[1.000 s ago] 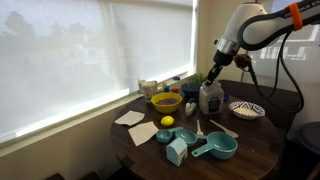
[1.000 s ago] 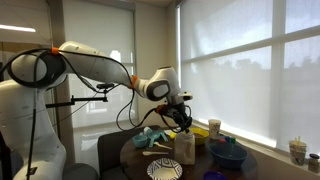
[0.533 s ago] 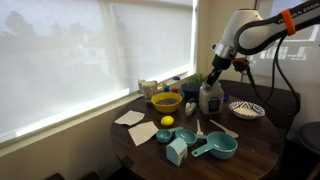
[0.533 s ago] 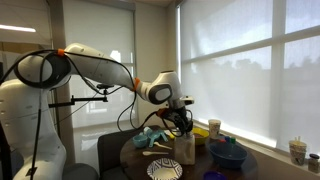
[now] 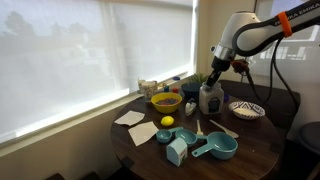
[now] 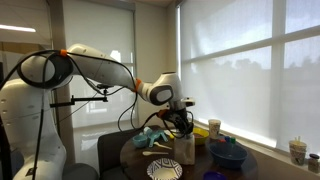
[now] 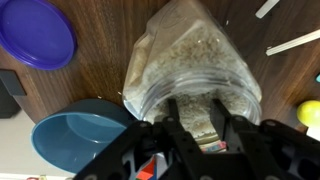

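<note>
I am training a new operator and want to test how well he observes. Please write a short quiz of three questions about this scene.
1. True or false: the gripper hangs at the mouth of the clear jar of grains.
2. In the wrist view, what stands beside the jar, at the lower left of the picture? A) a blue bowl B) a red cup C) a green plate
3. What colour is the flat round lid in the upper left corner of the wrist view?

Key: 1 true; 2 A; 3 purple.
</note>
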